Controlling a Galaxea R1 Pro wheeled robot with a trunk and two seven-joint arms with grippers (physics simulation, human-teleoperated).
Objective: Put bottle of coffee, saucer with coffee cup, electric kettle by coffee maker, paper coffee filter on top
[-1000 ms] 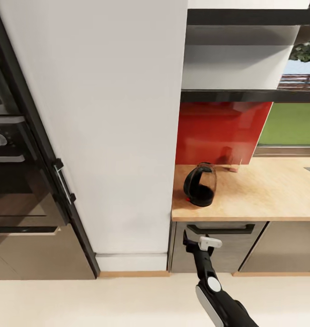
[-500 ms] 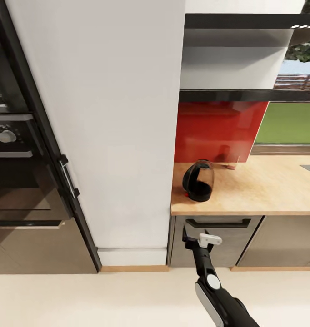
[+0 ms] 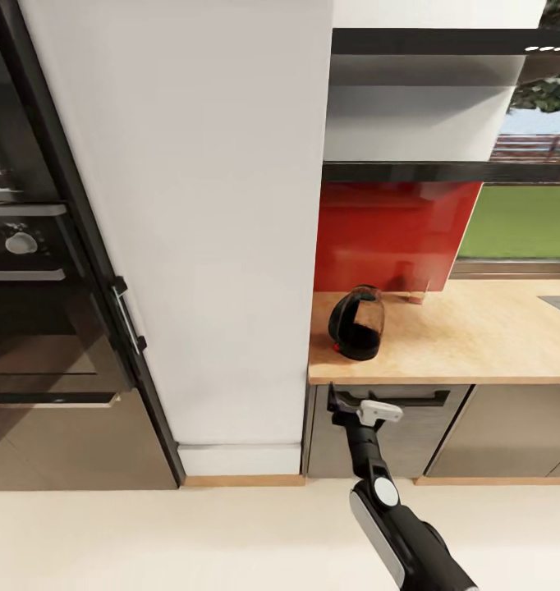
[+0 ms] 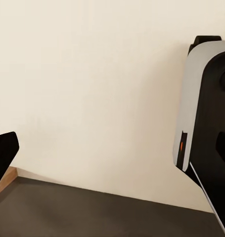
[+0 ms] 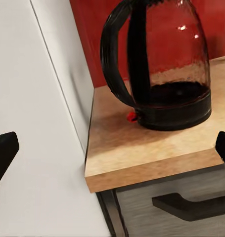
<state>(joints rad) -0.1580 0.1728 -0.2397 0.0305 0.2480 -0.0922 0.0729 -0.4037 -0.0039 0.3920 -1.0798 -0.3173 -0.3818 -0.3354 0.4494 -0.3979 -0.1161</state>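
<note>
The electric kettle [image 3: 358, 322], rounded glass with a black base, black loop handle and dark liquid, stands at the left end of the kitchen countertop [image 3: 477, 341] beside the white panel. In the right wrist view the electric kettle [image 5: 159, 69] stands close ahead on the countertop [image 5: 142, 153], handle turned toward the panel. My right gripper [image 3: 358, 405] hangs open just below the counter's front edge, in front of a drawer, nothing between its fingers [image 5: 4, 150]. The kitchen shelf [image 3: 444, 171] runs above the red backsplash. My left gripper's dark fingertip [image 4: 3, 154] shows over the cream floor.
A tall white cabinet panel [image 3: 206, 222] rises left of the counter, with a built-in oven [image 3: 34, 312] beyond it. A dark drawer handle [image 3: 411, 398] sits under the counter edge. A small clear object [image 3: 413, 293] stands by the red backsplash [image 3: 395, 234]. A window [image 3: 518, 222] is at right.
The head view has drifted, showing more of the oven. My right gripper has risen closer to the counter's front edge, below the kettle.
</note>
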